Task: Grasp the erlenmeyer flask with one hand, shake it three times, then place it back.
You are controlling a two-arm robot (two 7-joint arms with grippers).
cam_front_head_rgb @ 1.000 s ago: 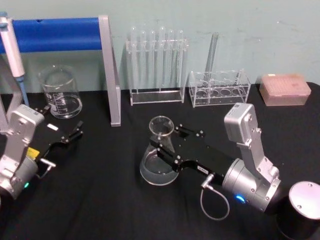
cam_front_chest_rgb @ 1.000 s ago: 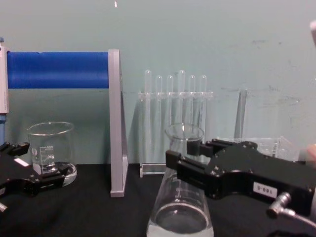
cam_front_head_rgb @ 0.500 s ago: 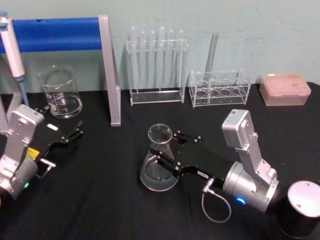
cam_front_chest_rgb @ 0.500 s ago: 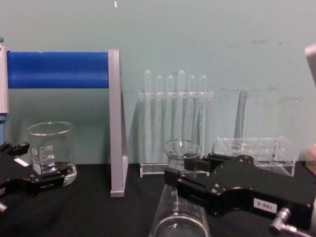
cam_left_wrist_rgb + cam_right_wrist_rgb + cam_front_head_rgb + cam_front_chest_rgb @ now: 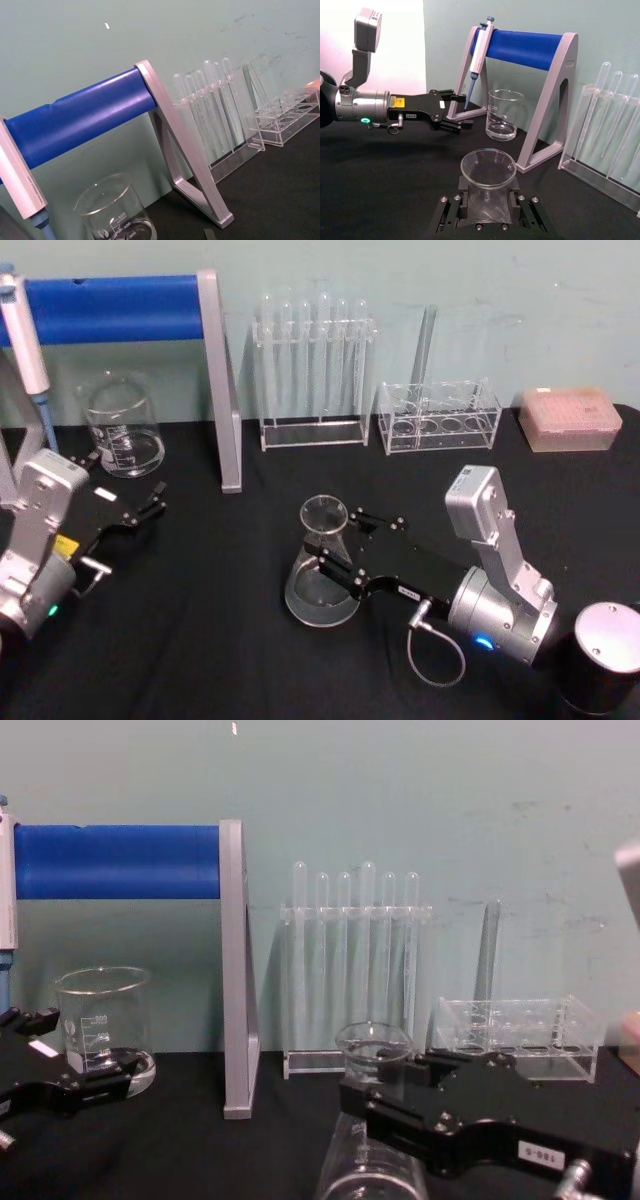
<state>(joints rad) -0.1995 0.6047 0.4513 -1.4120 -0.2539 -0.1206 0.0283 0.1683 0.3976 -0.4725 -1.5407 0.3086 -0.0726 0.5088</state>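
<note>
**A:** In the head view, where is the flask (image 5: pixel 312 592)?

**B:** It is in the middle of the black table (image 5: pixel 200 640), in front of the rack of test tubes (image 5: pixel 312 370). The right claw (image 5: pixel 336 540) reaches in from the right side. It is closed on the neck of the flask, one finger on each side.

**A:** Does the bottom touch the table?

**B:** I cannot tell. It is on the table or very near it. The left claw (image 5: pixel 152 502) is at the left edge, well apart from the flask. It is near a beaker (image 5: pixel 122 430), which is beside the stand (image 5: pixel 222 390) with a blue bar.

**A:** And the chest view?

**B:** The mouth of the flask (image 5: pixel 373 1042) stands about upright between the black fingers of the right claw (image 5: pixel 385 1085). The lower part of the glass is cut by the edge of the view. The left claw is low at the left, in front of the beaker (image 5: pixel 100 1020).

**A:** The left wrist view?

**B:** It shows the stand (image 5: pixel 185 165), the beaker (image 5: pixel 115 212) and the rack of test tubes (image 5: pixel 210 110) against the wall.

**A:** The right wrist view?

**B:** The round mouth of the flask (image 5: pixel 487 172) is directly ahead, and the two fingers press the neck from both sides. Farther off, the left claw (image 5: pixel 457 111) is open with nothing between its fingers. It points toward the beaker (image 5: pixel 502 116). A pipette (image 5: pixel 476 50) hangs on the stand.
</note>
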